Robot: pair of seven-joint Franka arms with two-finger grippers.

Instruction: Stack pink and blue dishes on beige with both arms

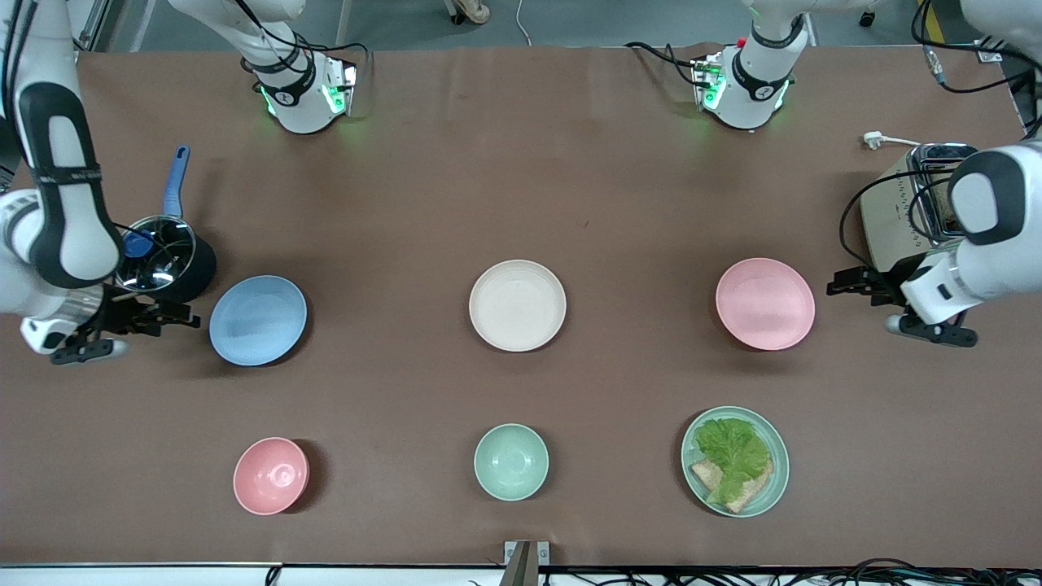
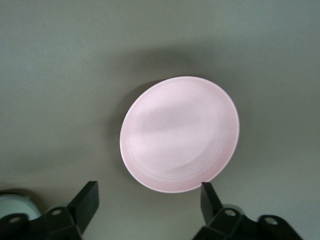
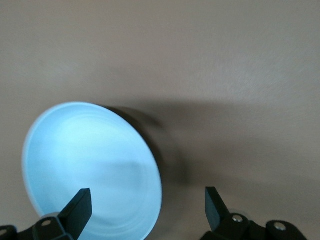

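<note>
The blue plate [image 1: 258,320] lies toward the right arm's end of the table, the beige plate [image 1: 517,305] in the middle, and the pink plate [image 1: 765,303] toward the left arm's end. All three are empty and apart. My right gripper [image 1: 186,316] hangs open just off the blue plate's rim, between it and a pot. In the right wrist view the blue plate [image 3: 92,170] shows past the open right gripper [image 3: 147,207]. My left gripper [image 1: 838,286] is open over the table between the pink plate and a toaster. The left wrist view has the pink plate [image 2: 180,134] ahead of the open left gripper [image 2: 149,202].
A dark pot [image 1: 163,256] with a blue handle stands beside the right gripper. A toaster [image 1: 912,203] sits by the left arm. Nearer the camera are a pink bowl [image 1: 271,475], a green bowl [image 1: 511,461] and a green plate [image 1: 773,480] with lettuce and bread.
</note>
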